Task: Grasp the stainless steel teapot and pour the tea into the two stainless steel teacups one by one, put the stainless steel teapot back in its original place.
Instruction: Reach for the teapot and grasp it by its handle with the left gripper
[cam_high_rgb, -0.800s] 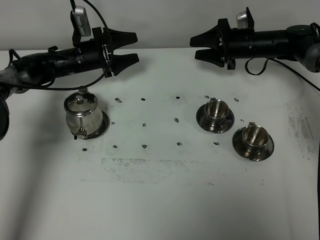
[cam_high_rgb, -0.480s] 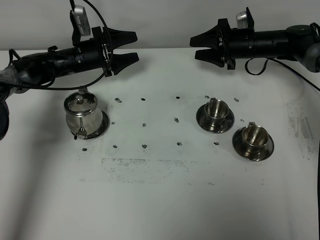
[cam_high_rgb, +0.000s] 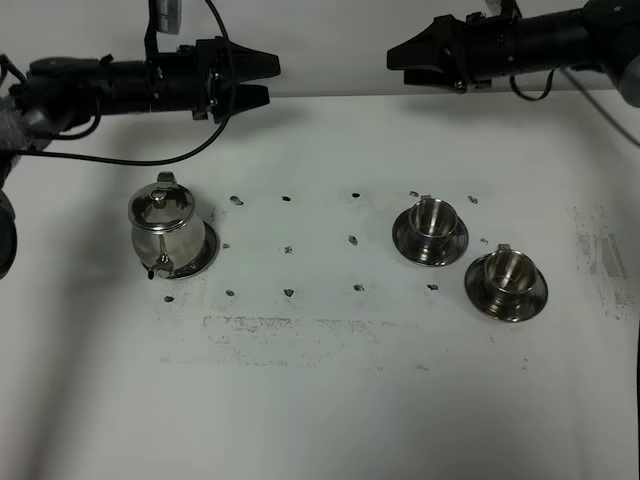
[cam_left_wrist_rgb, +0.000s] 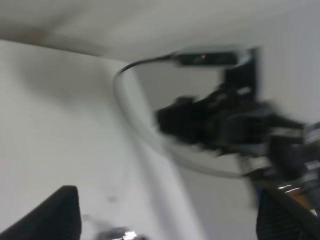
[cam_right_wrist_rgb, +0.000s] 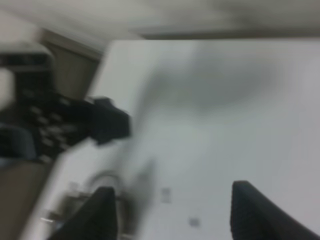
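Overhead: left hand (cam_high_rgb: 272, 82) wide, empty, high behind teapot (cam_high_rgb: 165, 230); right hand (cam_high_rgb: 395, 58) wide, well behind teacups (cam_high_rgb: 430, 228) on surface (cam_high_rgb: 320, 400). Reach not yet begun; next, left hand must drop to handle (cam_high_rgb: 165, 181). Wrist views: blurred, fingers (cam_left_wrist_rgb: 55, 215) spread, nothing held.

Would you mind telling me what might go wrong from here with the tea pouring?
The left gripper hangs open far from the stainless steel teapot; an off-centre grasp on its small loop handle might tip it. The two stainless steel teacups stand close together, so pouring into one might splash the other.
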